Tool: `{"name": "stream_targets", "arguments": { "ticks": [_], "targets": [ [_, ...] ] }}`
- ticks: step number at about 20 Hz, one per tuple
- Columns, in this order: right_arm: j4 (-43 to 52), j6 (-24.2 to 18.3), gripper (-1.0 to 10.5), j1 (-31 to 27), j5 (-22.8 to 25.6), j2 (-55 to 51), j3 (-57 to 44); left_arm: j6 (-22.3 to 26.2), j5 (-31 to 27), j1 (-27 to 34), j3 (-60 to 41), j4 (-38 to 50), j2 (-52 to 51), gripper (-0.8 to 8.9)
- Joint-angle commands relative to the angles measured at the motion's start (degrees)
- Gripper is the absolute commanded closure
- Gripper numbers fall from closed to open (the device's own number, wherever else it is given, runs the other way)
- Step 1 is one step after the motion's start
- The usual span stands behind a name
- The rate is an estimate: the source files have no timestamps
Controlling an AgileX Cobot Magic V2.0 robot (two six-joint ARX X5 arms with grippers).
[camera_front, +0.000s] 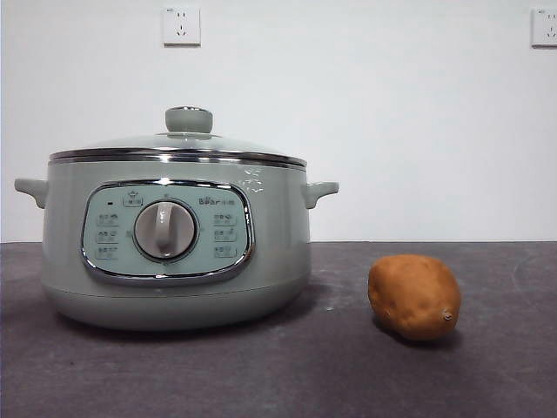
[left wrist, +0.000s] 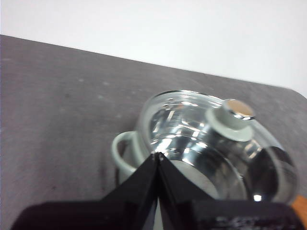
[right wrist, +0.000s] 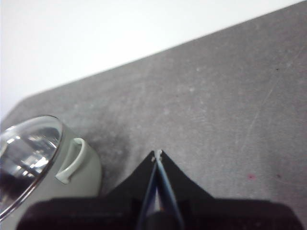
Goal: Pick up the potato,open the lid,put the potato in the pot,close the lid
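The sage-green pot [camera_front: 174, 244] stands on the dark table at the left of the front view, dial facing me. The glass lid [camera_front: 178, 146] with its green knob [camera_front: 189, 119] sits closed on it. The orange-brown potato [camera_front: 414, 296] lies on the table to the right of the pot, apart from it. My left gripper [left wrist: 158, 154] is shut and empty, above the pot's side handle [left wrist: 122, 153], with the lid [left wrist: 211, 143] beyond it. My right gripper [right wrist: 157, 153] is shut and empty over bare table, beside the pot's other handle [right wrist: 72, 160]. Neither gripper shows in the front view.
A white wall with two sockets [camera_front: 181, 26] stands behind the table. The dark grey tabletop [camera_front: 348, 374] stretches in front of the pot and potato. An orange sliver, perhaps the potato, shows at a corner of the left wrist view [left wrist: 301, 206].
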Motion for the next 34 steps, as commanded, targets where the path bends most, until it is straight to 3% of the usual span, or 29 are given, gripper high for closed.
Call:
{"name": "stream_targets", "arguments": {
  "ticks": [1, 4, 8, 13, 14, 17, 18, 21, 23, 30, 34],
  "targets": [
    [-4.5, -5.4, 9.5, 0.0, -0.2, 5.2, 5.9, 3.8, 3.3, 0.2, 4.7, -2.6, 4.6, 8.18],
    [-10.8, -9.5, 9.5, 0.0, -2.9, 10.6, 12.1, 6.4, 7.0, 0.2, 10.1, -6.8, 9.6, 8.18],
    [-18.1, -13.1, 9.5, 0.0, -12.4, 16.8, 18.4, 9.3, 10.6, 0.2, 16.3, -12.6, 16.0, 8.17],
    [-20.9, -14.8, 9.3, 0.0, -21.8, 20.9, 20.7, 10.1, 10.9, 0.1, 20.8, -14.8, 21.7, 8.05],
    [-20.9, -14.8, 8.5, 0.0, -22.3, 21.4, 20.7, 10.0, 10.9, 0.1, 21.3, -14.8, 22.4, 7.66],
    [-21.0, -14.7, 4.6, 0.0, -22.2, 22.1, 20.7, 9.7, 10.5, 0.1, 21.4, -13.2, 23.1, 5.25],
    [-21.1, -14.7, 4.0, 0.1, -22.2, 22.1, 20.7, 9.5, 10.5, 0.1, 21.4, -12.8, 23.1, 4.89],
    [-21.1, -14.2, 4.1, 2.2, -22.1, 22.1, 20.7, 9.0, 10.5, 0.1, 21.4, -11.3, 23.1, 4.88],
    [-21.1, -13.7, 4.1, 5.1, -19.5, 22.6, 20.7, 7.8, 10.5, 0.0, 21.4, -9.9, 23.1, 4.75],
    [-20.5, -8.1, 4.1, 23.2, 1.9, 30.9, 20.8, 6.6, 10.7, -0.5, 21.4, -8.3, 23.1, 4.62],
    [-17.1, -6.2, 4.1, 29.5, 9.4, 40.4, 20.8, 6.6, 10.8, -0.9, 21.4, -8.3, 23.1, 4.62]
  ]
}}
